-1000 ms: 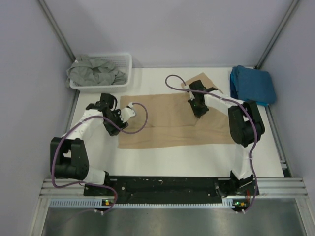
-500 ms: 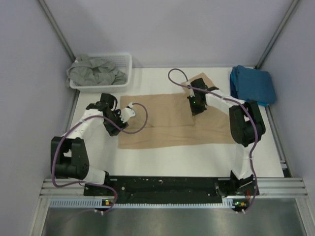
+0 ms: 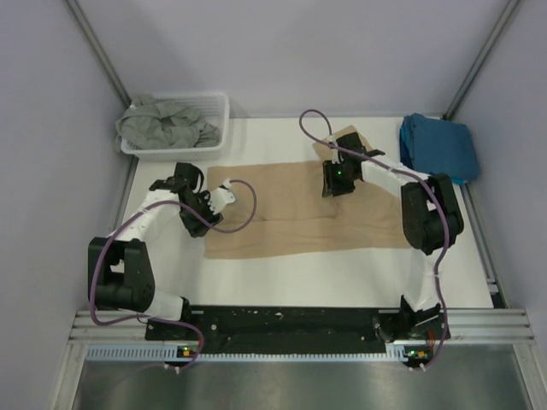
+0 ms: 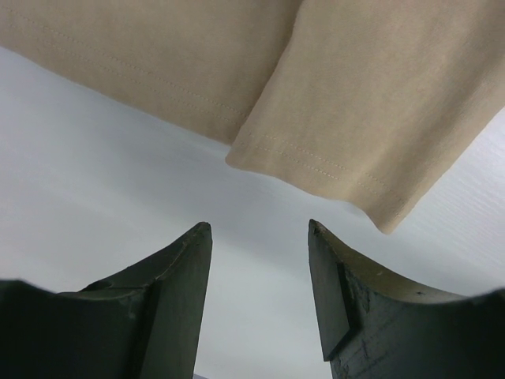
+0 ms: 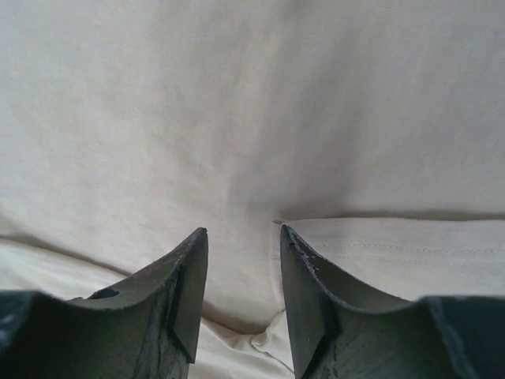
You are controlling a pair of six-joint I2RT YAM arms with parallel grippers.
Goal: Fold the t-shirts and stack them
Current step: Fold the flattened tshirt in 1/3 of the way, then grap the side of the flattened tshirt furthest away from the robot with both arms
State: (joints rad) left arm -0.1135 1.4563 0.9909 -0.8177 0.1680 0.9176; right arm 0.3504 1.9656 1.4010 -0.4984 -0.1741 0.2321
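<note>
We're looking down on the white table [image 3: 282,273], and the tan t-shirt [image 3: 308,209] lies spread flat across the middle of it, long side running left to right. Over at the far right corner sits the teal t-shirt [image 3: 438,147], folded into a neat block. Far left, the grey-green t-shirt [image 3: 167,124] is heaped in the white basket [image 3: 218,107], crumpled and spilling toward the rim.

Now the arms. The left gripper [image 3: 203,220] hangs at the left edge of the tan shirt. From the left wrist we see the left gripper [image 4: 259,227] with its fingers spread wide and nothing between them but bare table. The tan shirt's stitched hem [image 4: 316,170] lies just ahead of the tips, not touching them.

The right gripper [image 3: 332,186] is reaching in over the far right part of the tan shirt. From the right wrist, the right gripper [image 5: 243,231] has its fingers parted, a clear gap between them, and we see only tan cloth [image 5: 252,118] below. A folded edge with a line of stitching [image 5: 394,246] runs off to the right from just beside the right fingertip. Nothing is pinched in either claw.
</note>
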